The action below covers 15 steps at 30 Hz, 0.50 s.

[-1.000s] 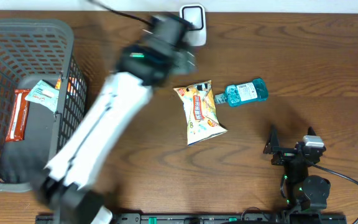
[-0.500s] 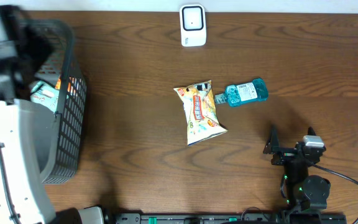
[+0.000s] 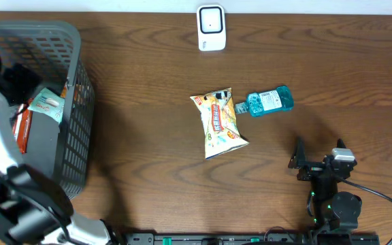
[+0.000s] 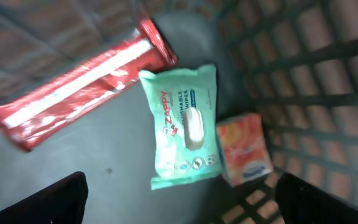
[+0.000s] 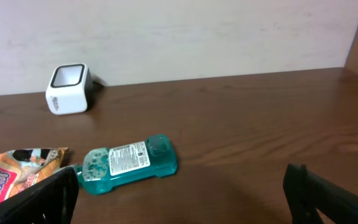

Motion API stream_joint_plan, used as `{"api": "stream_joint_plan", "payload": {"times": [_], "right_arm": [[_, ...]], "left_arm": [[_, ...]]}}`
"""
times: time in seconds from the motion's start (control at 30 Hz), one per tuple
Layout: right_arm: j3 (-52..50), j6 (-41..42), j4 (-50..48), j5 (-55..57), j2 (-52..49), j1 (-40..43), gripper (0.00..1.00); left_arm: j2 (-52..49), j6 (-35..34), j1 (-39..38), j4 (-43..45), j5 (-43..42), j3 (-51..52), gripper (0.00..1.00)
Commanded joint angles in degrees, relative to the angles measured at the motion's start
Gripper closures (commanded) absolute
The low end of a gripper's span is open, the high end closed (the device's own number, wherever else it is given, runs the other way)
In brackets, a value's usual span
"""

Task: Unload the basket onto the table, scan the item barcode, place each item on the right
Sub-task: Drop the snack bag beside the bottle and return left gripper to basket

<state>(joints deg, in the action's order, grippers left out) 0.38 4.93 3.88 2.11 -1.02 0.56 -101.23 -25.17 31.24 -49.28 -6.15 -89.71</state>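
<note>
Overhead look at a brown wooden table (image 3: 148,170). Dark mesh basket (image 3: 80,116) at the left edge, with the left gripper (image 4: 179,180) lowered inside, jaws spread wide and gripping nothing. Directly below it on the basket floor, a green wipes pack (image 4: 184,124) lying flat, label up; a long red packet (image 4: 79,84) just beside one corner; a small orange box (image 4: 244,149) against the other side, by the basket wall. White barcode scanner (image 3: 211,27) at the middle of the far edge. Near the centre, a snack bag (image 3: 220,122) with a teal mouthwash bottle (image 3: 267,102) lying just beside it. Right gripper (image 3: 317,155) near the right end of the near edge, jaws wide open, empty.
</note>
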Motion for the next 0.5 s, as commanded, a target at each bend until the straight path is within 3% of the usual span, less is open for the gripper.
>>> {"api": "stream_joint_plan", "payload": {"times": [0.0, 0.33, 0.4, 0.47], "right_arm": [[-0.1, -0.7, 0.2, -0.1, 0.1, 0.2, 0.01], [-0.1, -0.7, 0.2, -0.1, 0.0, 0.2, 0.01], [-0.1, -0.7, 0.2, -0.1, 0.0, 0.2, 0.01], [-0.1, -0.7, 0.2, -0.1, 0.0, 0.2, 0.01]], "left_arm": [[-4.5, 3.5, -0.1, 0.9, -2.3, 0.9, 0.04], [-15.8, 3.5, -0.1, 3.9, -4.1, 1.0, 0.13], [-17.5, 3.5, -0.1, 4.2, -6.2, 1.0, 0.18], [-19.2, 3.5, -0.1, 4.2, -7.4, 1.1, 0.30]]}}
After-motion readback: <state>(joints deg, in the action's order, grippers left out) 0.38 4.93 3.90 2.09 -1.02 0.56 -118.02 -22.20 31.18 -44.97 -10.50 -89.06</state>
